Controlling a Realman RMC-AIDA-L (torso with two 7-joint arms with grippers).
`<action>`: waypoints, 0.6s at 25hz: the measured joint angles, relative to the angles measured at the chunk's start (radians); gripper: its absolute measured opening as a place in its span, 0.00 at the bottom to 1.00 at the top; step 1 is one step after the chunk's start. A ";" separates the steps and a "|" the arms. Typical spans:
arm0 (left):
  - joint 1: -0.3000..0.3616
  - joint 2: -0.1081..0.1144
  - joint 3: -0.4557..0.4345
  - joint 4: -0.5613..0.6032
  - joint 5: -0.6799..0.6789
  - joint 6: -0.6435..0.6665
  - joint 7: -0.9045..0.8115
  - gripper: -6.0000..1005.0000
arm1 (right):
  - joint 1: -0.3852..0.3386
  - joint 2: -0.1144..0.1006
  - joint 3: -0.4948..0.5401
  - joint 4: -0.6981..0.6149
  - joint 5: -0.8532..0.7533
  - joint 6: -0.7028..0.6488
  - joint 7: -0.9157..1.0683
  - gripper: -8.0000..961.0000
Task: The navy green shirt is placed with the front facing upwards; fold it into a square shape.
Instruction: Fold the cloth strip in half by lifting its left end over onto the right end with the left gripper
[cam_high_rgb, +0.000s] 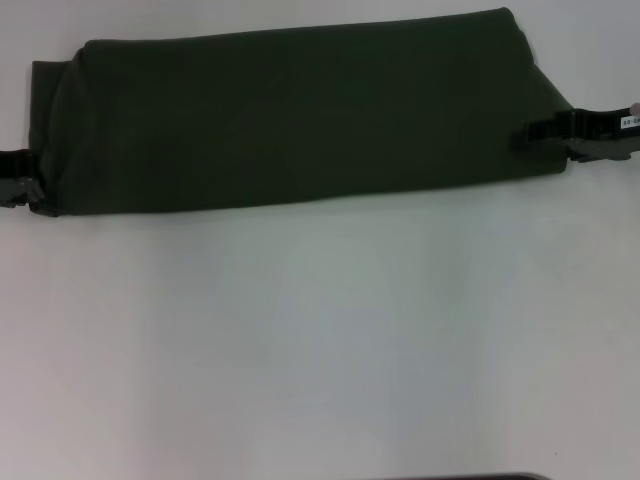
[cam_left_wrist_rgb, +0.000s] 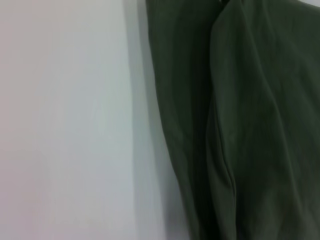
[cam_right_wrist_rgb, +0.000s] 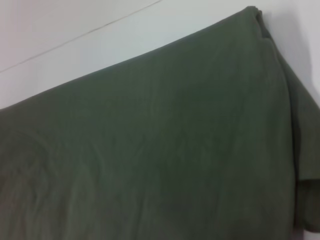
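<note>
The near half of the plain white counter lay bare, which left room for a fold to come toward the robot. Beyond it, across the far half, lay the dark olive-green cotton shirt, already doubled into a long horizontal band. No lettering, collar or label showed on its upper face, so the printed front was judged to be folded inward or turned under.

At the band's left end sat the black left tool, at the counter level beside the near corner of the cloth. At the right end the black right tool reached in at mid-height of the band, its tip touching or overlapping the edge. The two tools were placed at opposite ends, a position suited to holding the band flat or lifting both ends for a cross fold. The left tool was shut, though whether it was clamped on cloth cannot be told from these views; the right tool was spread nearly fully open.

The left wrist view showed layered fabric with a raised fold ridge next to bare counter, which confirmed stacked layers at that end. The right wrist view showed a smooth upper face ending in a bunched far corner.

The shape was still a long rectangle, so the task was judged partly complete: folding the ends inward remained.
</note>
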 joint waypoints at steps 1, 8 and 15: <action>0.000 0.000 0.000 0.000 0.001 0.000 0.000 0.02 | -0.001 -0.002 0.000 0.000 0.001 -0.004 0.000 0.86; -0.003 0.000 0.000 0.001 0.001 -0.002 0.000 0.02 | -0.007 -0.013 -0.003 0.001 -0.005 -0.028 0.007 0.70; -0.008 -0.001 0.000 0.002 0.007 0.003 0.000 0.02 | 0.000 -0.019 -0.004 -0.008 -0.010 -0.041 0.026 0.47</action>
